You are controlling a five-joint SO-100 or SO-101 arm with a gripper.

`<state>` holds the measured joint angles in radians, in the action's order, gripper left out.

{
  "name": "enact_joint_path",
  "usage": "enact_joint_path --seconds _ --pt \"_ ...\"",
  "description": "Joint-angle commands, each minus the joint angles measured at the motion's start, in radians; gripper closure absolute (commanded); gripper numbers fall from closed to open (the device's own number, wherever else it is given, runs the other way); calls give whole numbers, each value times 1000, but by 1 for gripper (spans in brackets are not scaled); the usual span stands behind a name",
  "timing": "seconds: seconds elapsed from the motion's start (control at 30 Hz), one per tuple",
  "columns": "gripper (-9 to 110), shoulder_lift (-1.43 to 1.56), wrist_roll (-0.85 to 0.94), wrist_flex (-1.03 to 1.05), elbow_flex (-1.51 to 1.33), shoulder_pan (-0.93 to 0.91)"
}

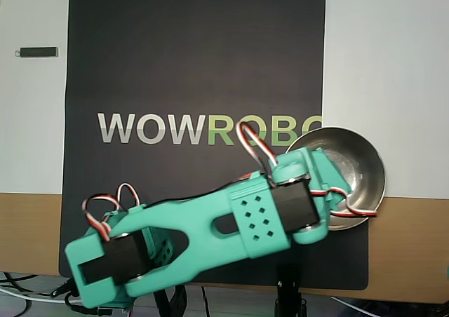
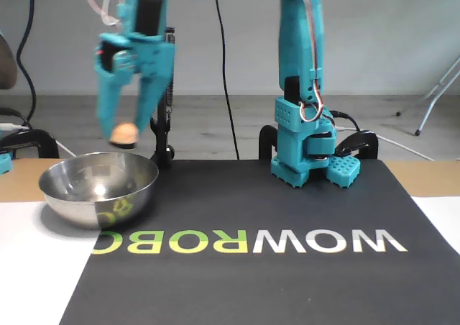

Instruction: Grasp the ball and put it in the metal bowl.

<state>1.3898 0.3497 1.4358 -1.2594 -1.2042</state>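
Observation:
The tan ball (image 2: pixel 123 132) hangs pinched between the teal fingers of my gripper (image 2: pixel 124 135), which is shut on it and points down. It hovers a short way above the metal bowl (image 2: pixel 98 188), over the bowl's inside. In the overhead view the arm's wrist covers the lower left part of the metal bowl (image 1: pixel 365 164), and both the ball and the fingertips are hidden beneath it.
The bowl sits at the edge of a black mat (image 1: pixel 196 57) printed WOWROBO. The arm's teal base (image 2: pixel 305 149) is clamped at the mat's back edge. A black spring-arm stand (image 2: pixel 163 134) rises behind the bowl. A small dark bar (image 1: pixel 38 52) lies on the white sheet.

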Motion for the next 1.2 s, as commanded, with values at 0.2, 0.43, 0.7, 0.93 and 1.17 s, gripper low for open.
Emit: enact_joint_path --seconds 0.2,0.43,0.7,0.93,1.17 --pt "79 -192 5 -8 249 -54" --pt "79 -325 6 -8 379 -54" --pt "79 -387 6 -8 426 -54" --pt "79 -388 6 -8 426 -55" --pt "67 -390 6 -11 426 -67"
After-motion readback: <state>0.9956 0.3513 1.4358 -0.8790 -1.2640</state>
